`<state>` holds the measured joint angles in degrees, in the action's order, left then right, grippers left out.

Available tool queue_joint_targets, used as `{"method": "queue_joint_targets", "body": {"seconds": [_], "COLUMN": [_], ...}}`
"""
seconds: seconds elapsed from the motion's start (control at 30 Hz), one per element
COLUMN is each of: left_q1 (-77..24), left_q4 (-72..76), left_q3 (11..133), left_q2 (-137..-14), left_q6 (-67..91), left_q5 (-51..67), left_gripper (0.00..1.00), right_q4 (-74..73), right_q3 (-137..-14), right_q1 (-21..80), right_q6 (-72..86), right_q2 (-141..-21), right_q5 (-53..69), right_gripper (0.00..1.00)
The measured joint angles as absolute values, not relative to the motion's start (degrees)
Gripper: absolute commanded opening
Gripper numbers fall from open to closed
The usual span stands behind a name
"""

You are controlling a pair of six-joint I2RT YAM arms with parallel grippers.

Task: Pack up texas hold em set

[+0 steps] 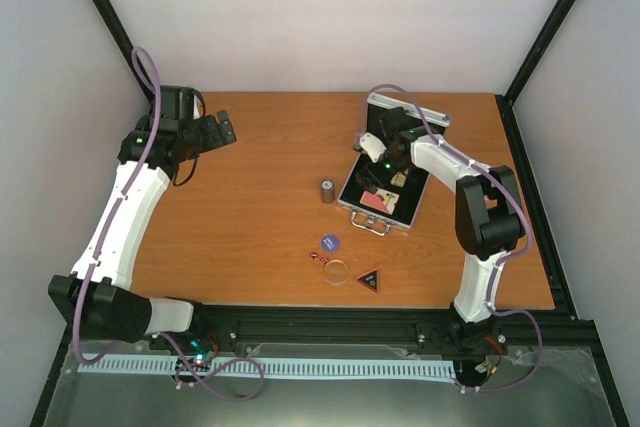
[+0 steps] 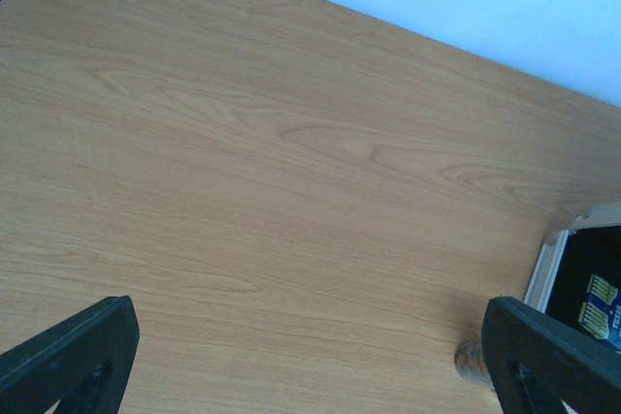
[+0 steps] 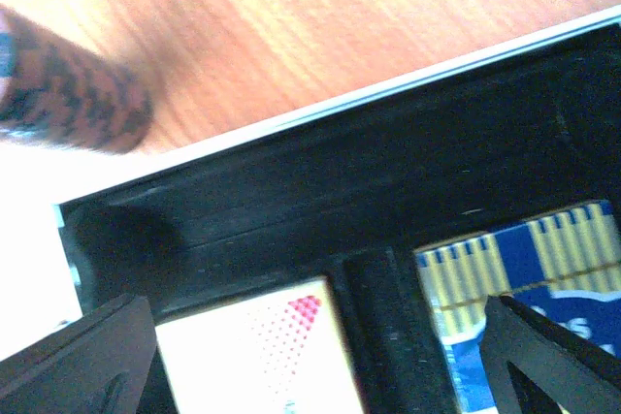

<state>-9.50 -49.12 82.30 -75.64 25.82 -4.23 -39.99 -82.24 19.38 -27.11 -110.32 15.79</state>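
our left arm point(image 1: 125, 212) stretches forward along the left side, and the left gripper point(image 1: 222, 130) turns inward with its fingers point(image 2: 73, 356) spread wide. our right arm point(image 1: 480, 217) rises, folds at the elbow and reaches inward. the right gripper point(image 1: 370, 179) points down, jaws parted wide.

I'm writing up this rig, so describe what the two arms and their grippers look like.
The left arm and right arm are white shells with black joints, each trailed by a purple cable. The left gripper and right gripper have black wedge-shaped fingers.
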Motion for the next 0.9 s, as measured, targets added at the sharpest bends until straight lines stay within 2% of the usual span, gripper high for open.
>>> {"method": "queue_joint_targets", "body": {"seconds": [0.23,0.57,0.9], "left_q1": [-9.5,-9.5,-9.5], "left_q4": [-49.1,-49.4,-51.0], "left_q3": [81.8,80.8,80.8], "left_q2": [-74.1,-72.6,-72.5], "left_q6": [26.0,25.9,25.2], "left_q5": [-2.9,-0.7,0.7], "left_gripper": [1.00,1.00,1.00], "right_q4": [-40.7,-41.2,-48.9], "right_q3": [-77.9,-76.9,-77.1], "right_q1": [22.3,24.2,34.5], "right_q6": [-24.5,-16.0,-3.3], "right_q2": [-107.1,-99.7,-95.1], "right_q5": [16.0,10.2,1.8], "right_gripper": [0.92,0.92,0.83]}}
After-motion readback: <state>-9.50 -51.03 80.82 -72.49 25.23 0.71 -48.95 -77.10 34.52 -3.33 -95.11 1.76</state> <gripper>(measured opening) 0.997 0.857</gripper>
